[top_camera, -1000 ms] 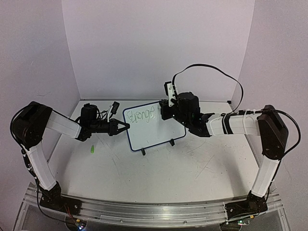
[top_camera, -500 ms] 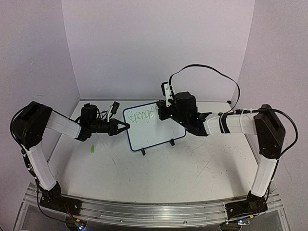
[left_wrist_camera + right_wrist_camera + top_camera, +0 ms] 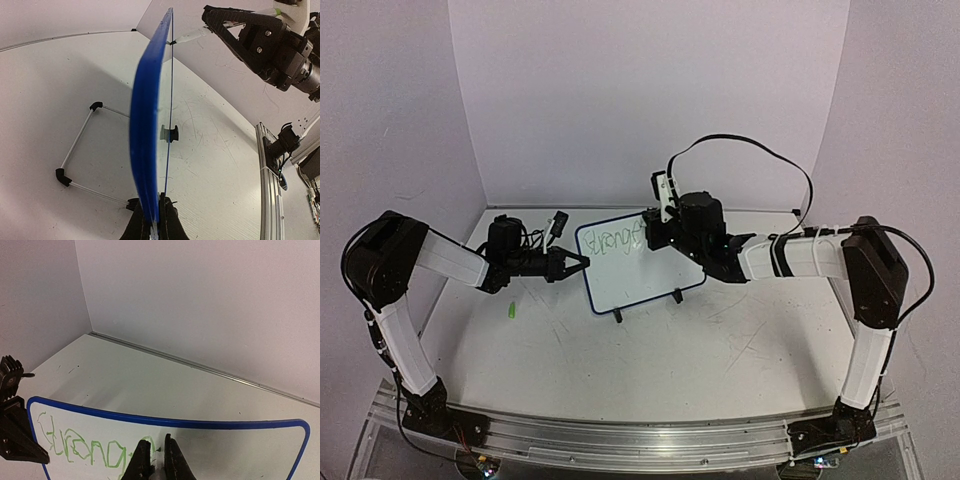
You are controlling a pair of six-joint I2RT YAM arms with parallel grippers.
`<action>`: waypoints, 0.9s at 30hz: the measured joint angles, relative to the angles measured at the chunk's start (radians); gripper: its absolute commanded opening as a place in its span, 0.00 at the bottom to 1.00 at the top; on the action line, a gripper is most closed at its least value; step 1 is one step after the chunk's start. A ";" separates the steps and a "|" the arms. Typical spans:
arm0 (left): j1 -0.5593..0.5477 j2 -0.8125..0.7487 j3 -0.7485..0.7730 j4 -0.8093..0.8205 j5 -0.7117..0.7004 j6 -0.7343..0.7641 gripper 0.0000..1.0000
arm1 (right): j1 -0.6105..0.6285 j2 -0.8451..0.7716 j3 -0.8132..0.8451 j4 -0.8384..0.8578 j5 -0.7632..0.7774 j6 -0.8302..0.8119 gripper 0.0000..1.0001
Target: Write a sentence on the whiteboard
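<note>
Shifted slightly left since 1 s ago: right arm (image 3: 800, 255); left arm (image 3: 450, 262) unchanged. Table (image 3: 650, 360) carries the whiteboard (image 3: 650, 275), propped at a tilt on 2 clip feet (image 3: 676, 296) toward the back middle. Left jaws clamp its left edge. Right jaws are closed on a white pen (image 3: 192, 35), tip touching the board face just right of the green sentence (image 3: 617, 240). Small green object (image 3: 509, 311) lies left of the board.

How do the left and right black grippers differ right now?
The left gripper is shut on the side edge of the blue-framed white board; the right gripper is shut on a slim white pen, its tip at the board's face. The left meets the board edge-on; the right faces the green lettering. Both are shut.
</note>
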 measured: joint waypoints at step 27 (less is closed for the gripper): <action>-0.001 -0.002 0.000 -0.002 -0.006 -0.003 0.00 | 0.008 -0.007 -0.064 0.000 0.006 0.046 0.00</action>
